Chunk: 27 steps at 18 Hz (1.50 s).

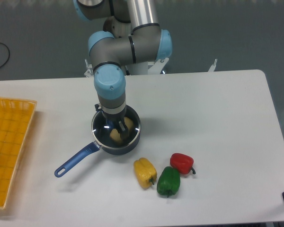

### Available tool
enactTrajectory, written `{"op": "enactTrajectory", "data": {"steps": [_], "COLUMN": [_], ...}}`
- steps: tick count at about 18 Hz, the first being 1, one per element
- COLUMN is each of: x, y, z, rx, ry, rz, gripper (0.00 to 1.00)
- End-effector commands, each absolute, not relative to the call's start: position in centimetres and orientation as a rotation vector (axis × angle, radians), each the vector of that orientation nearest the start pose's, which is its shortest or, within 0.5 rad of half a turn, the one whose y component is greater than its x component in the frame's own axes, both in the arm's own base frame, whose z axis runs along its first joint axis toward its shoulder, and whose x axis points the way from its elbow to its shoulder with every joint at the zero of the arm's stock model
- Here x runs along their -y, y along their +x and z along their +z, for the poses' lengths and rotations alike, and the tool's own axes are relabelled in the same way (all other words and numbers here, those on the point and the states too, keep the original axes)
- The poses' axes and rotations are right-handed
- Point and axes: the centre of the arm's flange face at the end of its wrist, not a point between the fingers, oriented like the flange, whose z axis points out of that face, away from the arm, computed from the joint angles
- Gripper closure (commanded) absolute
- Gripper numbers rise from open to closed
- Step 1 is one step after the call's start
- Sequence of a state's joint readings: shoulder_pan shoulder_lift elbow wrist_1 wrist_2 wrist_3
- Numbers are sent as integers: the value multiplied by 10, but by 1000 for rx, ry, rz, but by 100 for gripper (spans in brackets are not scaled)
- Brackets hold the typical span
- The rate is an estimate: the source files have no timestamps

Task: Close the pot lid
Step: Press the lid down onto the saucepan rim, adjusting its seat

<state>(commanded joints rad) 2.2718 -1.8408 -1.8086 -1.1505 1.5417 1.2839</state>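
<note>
The pot [114, 142] is a small, dark navy round saucepan standing upright on the white tabletop, left of the middle and toward the near side. Its long blue handle [77, 159] runs out from the near-left wall and points toward the near-left, ending in a rounded tip with a hanging hole. The lid [132, 124] is a round disc of clear glass with a thin, bright metal rim, lying level on the pot's mouth and matching it in width. Through the glass, pale yellowish contents show inside the pot. The lid's centre is hidden by the arm above it.
</note>
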Motion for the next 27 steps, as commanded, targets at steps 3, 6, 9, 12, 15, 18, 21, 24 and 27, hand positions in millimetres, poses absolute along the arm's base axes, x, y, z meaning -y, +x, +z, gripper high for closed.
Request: {"op": "enactTrajectory", "data": {"steps": [3, 6, 9, 12, 15, 18, 21, 24, 27], "x": [-505, -505, -505, -505, -505, -504, -504, -504, -504], "y": [-248, -248, -249, -249, -250, -251, -251, -251, -251], "z": [273, 272, 271, 270, 269, 269, 269, 269, 269], "rx": [-910, -910, -912, -909, -914, -914, -914, -914, -914], "ry": [-3030, -3031, -3029, -3028, -3033, -3033, -3033, -3033, -3033], "rz": [-142, -144, -137, -132, -129, -129, -129, -129, -129], "gripper": [65, 65, 65, 65, 62, 59, 55, 53, 49]}}
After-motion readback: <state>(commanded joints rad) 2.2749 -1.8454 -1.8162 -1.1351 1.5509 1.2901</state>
